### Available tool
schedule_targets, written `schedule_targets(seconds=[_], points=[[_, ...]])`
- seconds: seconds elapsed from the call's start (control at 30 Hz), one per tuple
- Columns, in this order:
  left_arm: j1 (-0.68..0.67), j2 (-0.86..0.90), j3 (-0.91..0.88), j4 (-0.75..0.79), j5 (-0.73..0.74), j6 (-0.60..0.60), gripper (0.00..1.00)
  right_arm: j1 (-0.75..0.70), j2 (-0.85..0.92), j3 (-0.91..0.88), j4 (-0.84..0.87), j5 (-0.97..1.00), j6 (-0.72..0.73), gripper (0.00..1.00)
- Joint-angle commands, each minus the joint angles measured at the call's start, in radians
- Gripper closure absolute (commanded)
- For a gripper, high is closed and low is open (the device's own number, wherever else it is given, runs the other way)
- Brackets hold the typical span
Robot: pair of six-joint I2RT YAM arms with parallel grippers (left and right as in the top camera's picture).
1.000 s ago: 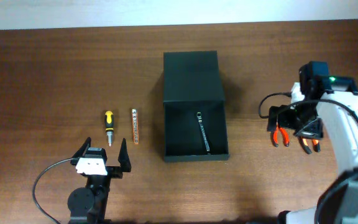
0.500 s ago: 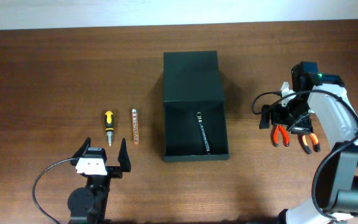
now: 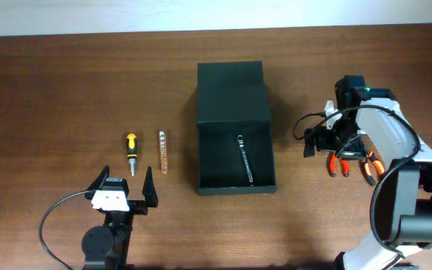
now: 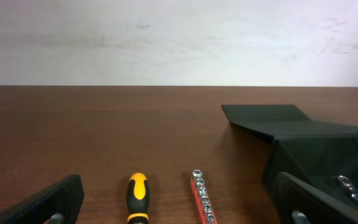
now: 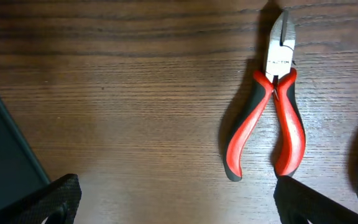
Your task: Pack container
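A matte black rectangular cardboard container (image 3: 231, 127) sits near the middle of the brown wooden counter (image 3: 66, 82). Its hinged flap lid is folded open toward the far edge. A slim silver metal wrench (image 3: 245, 159) lies on the floor of the container, running roughly along its length.

To the left of the container, well apart from it, a short screwdriver with a yellow and black handle (image 3: 131, 150) lies beside a narrow red strip of small silver sockets (image 3: 163, 151). The two are parallel and not touching.

The left end effector (image 3: 124, 187) is raised above the near edge of the counter. Its fingers are spread fully apart and hold nothing. In the left wrist view, the screwdriver and the socket strip lie just ahead of the gap, with the container to the right.

The right end effector (image 3: 332, 144) hangs over the counter to the right of the container. It is also spread wide and empty. In the right wrist view, a pair of red and black handled pliers (image 5: 272, 118) lies flat on the wood between the two dark fingertips (image 5: 61, 199), untouched and with its handles spread apart. A second orange-handled tool (image 3: 371, 169) lies just beside the pliers. It is possibly another pair, but the arm hides much of it.
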Motion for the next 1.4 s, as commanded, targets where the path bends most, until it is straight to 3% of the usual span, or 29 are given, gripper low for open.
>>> schedule_targets(seconds=[0.0,1.37], points=[[0.007,-0.004,-0.006,-0.003,-0.007,0.019,0.01,0.005,0.012,-0.007,0.008,0.028,-0.005,0.01],[0.007,-0.004,-0.006,-0.003,-0.008,0.019,0.01,0.005,0.018,-0.043,0.093,0.027,0.012,0.01]])
